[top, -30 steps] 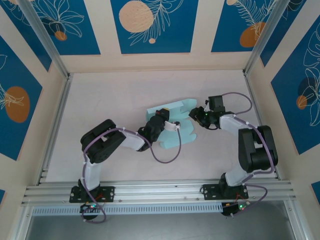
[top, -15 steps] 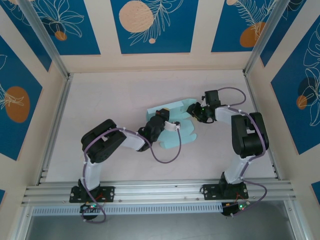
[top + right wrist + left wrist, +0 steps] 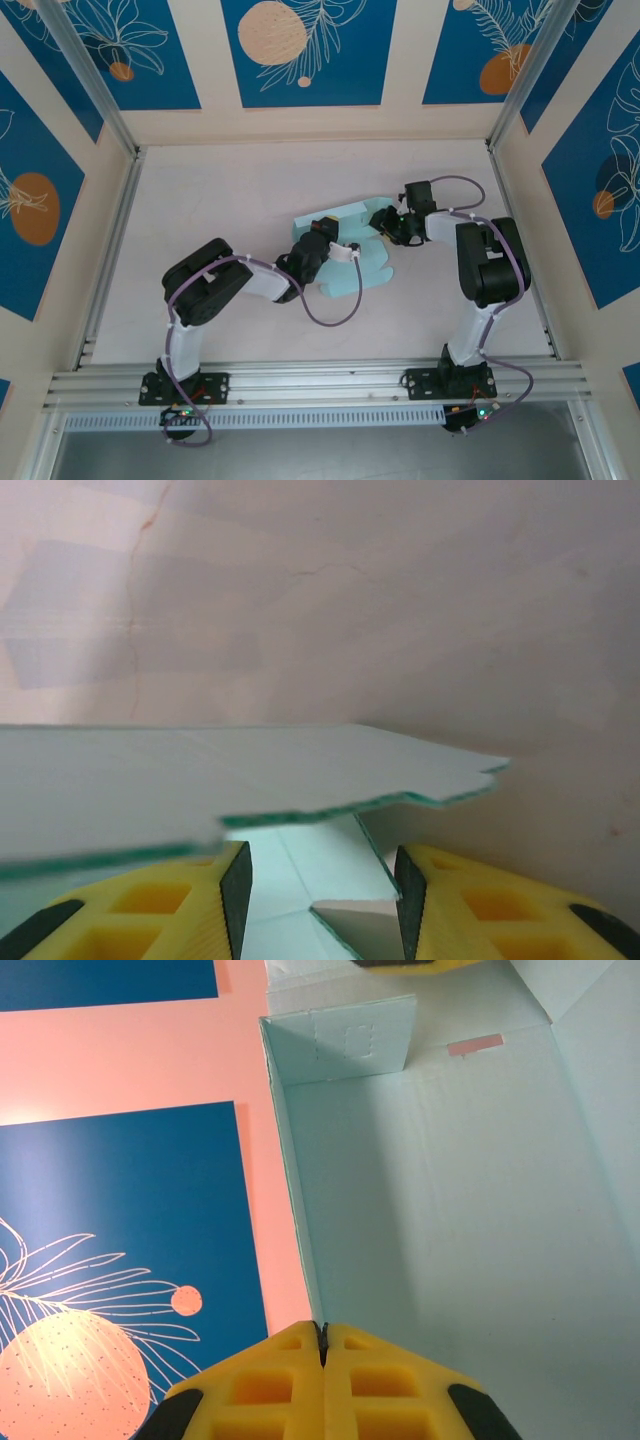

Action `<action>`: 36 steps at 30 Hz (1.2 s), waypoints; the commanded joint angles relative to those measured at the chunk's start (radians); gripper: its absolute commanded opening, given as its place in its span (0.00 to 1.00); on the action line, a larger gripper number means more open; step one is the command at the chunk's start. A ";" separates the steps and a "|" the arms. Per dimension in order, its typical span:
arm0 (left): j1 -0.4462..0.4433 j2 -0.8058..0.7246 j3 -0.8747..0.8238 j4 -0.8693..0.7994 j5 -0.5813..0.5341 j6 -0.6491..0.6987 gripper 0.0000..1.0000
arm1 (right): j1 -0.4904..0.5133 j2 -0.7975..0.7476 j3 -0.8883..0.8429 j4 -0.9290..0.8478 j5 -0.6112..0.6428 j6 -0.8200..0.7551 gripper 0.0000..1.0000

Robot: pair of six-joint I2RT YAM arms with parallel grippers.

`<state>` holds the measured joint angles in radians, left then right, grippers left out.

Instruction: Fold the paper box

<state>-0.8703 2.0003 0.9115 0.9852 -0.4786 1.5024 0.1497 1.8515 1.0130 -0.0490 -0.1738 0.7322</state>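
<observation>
Paper box (image 3: pixel 372 266) at mid-frame on the table (image 3: pixel 210 200), partly flat, one side wall raised. Pinched on that wall's near edge by left gripper (image 3: pixel 322 1332), pads pressed together at bottom centre of left wrist view. Met at upper-right corner by right gripper (image 3: pixel 318 865), fingers (image 3: pixel 170 900) spread, flap edge across the gap.
</observation>
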 commanded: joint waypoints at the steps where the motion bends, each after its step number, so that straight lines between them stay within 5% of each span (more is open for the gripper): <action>1: 0.011 0.025 -0.011 -0.007 0.023 0.006 0.00 | 0.006 -0.013 0.001 0.062 -0.064 0.004 0.44; 17: 0.005 0.044 -0.003 -0.008 0.014 0.010 0.00 | 0.026 -0.092 -0.077 0.194 -0.144 0.058 0.37; 26: -0.002 0.061 0.003 0.001 0.005 0.015 0.00 | 0.052 -0.056 -0.119 0.278 -0.172 0.157 0.22; 36: -0.002 0.060 -0.002 0.006 0.003 0.023 0.00 | 0.031 -0.161 -0.120 0.119 -0.049 0.087 0.22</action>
<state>-0.8707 2.0266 0.9115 1.0309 -0.4900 1.5032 0.1955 1.7542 0.8879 0.1440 -0.2779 0.8604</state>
